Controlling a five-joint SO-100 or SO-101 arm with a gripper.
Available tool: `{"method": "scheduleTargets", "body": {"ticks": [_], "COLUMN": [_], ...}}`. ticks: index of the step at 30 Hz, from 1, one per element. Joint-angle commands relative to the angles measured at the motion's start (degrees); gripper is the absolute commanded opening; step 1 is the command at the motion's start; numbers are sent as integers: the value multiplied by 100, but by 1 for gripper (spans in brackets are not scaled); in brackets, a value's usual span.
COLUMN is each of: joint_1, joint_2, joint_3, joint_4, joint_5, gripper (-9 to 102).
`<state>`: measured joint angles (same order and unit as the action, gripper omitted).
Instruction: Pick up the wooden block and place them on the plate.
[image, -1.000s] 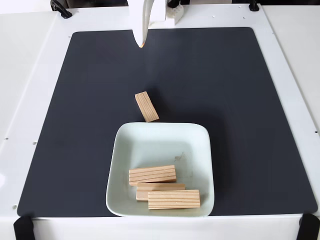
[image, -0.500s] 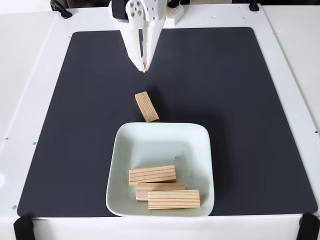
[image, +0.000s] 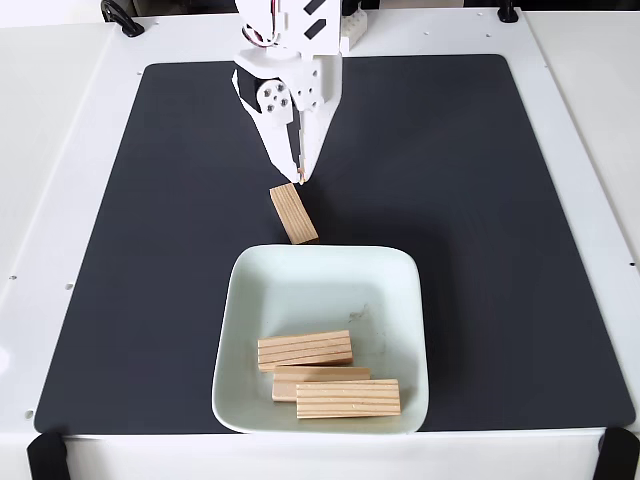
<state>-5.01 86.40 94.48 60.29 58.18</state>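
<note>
A: Since half a second ago the claw (image: 299, 180) has come down from the upper part of the frame; its tips now sit just above the top end of the loose block (image: 293, 213).

B: Is it touching that block?

A: Hard to say. The tips meet the block's upper end in the picture, but from this high camera I cannot tell contact from hovering.

B: Fingers apart or together?

A: They taper to one point with only a thin dark slit between them, so they look nearly together, with nothing between them.

B: Where is everything else?

A: The loose block lies tilted on the black mat (image: 480, 200), just above the top rim of the plate (image: 400, 290), near its upper left corner. Three more blocks (image: 305, 349) lie inside the plate, in its lower half. The middle one is partly covered by the lowest, which lies nearly parallel to it.

B: Anything cut off?

A: The arm runs out of the top edge. The white worktop (image: 60, 150) surrounds the mat.
</note>
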Motion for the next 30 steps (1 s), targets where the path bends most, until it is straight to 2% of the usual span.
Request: {"method": "scheduleTargets", "body": {"ticks": [1,5,9,12,30], "joint_1": [18,123,158,158,-141], "joint_2": [35,35,44,44,-527], "joint_3": [-281,-272,-255,-272,-694], "joint_4": [141,158,158,158,62], "joint_5": [70,70,70,79,914], "gripper": [-1,3,21,29,29]}}
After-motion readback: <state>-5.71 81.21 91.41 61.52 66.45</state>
